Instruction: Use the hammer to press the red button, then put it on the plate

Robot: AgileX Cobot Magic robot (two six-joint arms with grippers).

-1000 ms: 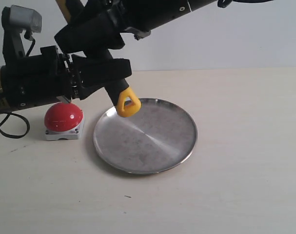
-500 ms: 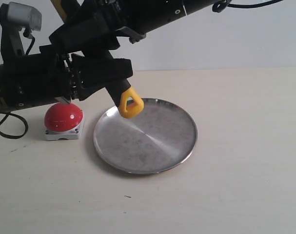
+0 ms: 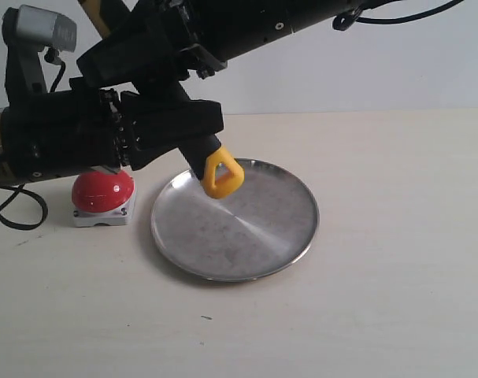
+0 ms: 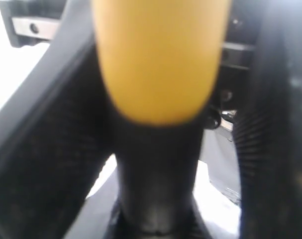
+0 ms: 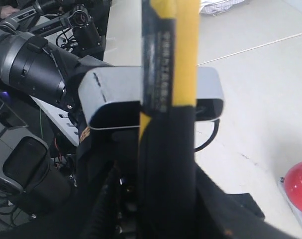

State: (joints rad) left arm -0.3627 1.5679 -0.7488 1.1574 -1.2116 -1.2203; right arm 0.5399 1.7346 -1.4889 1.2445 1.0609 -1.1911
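Shiny metal, glossy plastic
Plate (image 3: 258,236) is gleaming like brushed metal; red button (image 3: 102,190) is shining glossy & smooth on matt grey base (image 3: 105,217); hammer (image 3: 221,175) is showing smooth yellow plastic & dull blk grip; table (image 3: 396,299) is looking pale, matt.

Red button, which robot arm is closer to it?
Left. The left arm hangs just above the red button. The right arm reaches in higher up, over the left one.
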